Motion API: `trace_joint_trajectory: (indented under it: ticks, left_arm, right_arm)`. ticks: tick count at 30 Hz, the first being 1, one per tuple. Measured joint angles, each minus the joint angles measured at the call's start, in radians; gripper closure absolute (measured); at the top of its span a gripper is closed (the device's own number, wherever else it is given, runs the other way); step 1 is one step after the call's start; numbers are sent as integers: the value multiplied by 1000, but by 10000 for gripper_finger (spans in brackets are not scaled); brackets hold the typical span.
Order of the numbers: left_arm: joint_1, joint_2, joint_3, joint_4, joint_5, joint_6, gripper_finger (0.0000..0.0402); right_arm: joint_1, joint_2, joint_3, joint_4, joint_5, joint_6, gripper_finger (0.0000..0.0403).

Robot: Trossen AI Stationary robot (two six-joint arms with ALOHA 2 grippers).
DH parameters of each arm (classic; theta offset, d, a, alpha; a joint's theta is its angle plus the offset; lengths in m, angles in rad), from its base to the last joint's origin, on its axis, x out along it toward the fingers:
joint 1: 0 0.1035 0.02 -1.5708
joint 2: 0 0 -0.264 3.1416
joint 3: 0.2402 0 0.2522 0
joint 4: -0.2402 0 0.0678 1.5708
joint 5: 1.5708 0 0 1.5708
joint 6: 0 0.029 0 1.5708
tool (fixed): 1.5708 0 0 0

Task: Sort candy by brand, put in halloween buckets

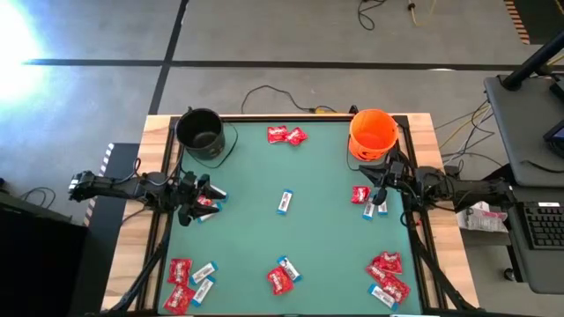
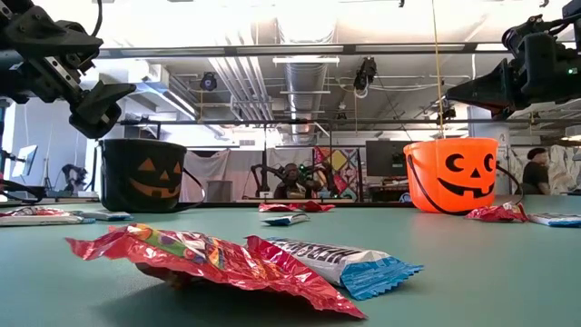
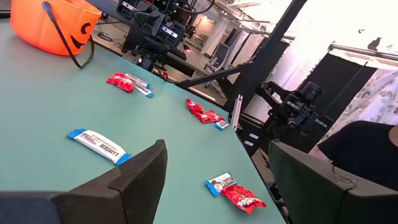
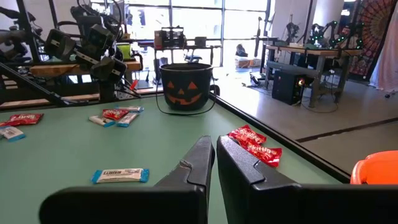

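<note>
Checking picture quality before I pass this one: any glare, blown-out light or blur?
High view: white glare flares over the floor at the upper left corner. Low view: the ceiling is washed out; the red packet up close looks soft. Left wrist view: the upper right is blown out white. Right wrist view: bright windows behind the black bucket.

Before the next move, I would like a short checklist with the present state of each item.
1. Left gripper open, ready to pick: ok.
2. Left gripper empty: ok, nothing between its fingers in the left wrist view.
3. Right gripper open for a pick: not ok, its fingers are shut with nothing between them.
4. Black bucket and orange bucket upright: ok.
5. Candy near the left gripper: ok, a red packet lies by it.
6. Candy already in the buckets: cannot tell.
</note>
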Motion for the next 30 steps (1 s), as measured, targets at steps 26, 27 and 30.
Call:
trace_joint_trajectory:
  ticks: [26,27,30]
  left_arm:
    - [0,33,211,-182,148,417,137]
    - [0,33,223,-181,146,413,137]
    - [0,33,255,-150,116,409,137]
  right_arm:
    - [0,0,0,3,0,0,385]
    - [0,0,0,4,0,0,385]
    - [0,0,0,5,0,0,385]
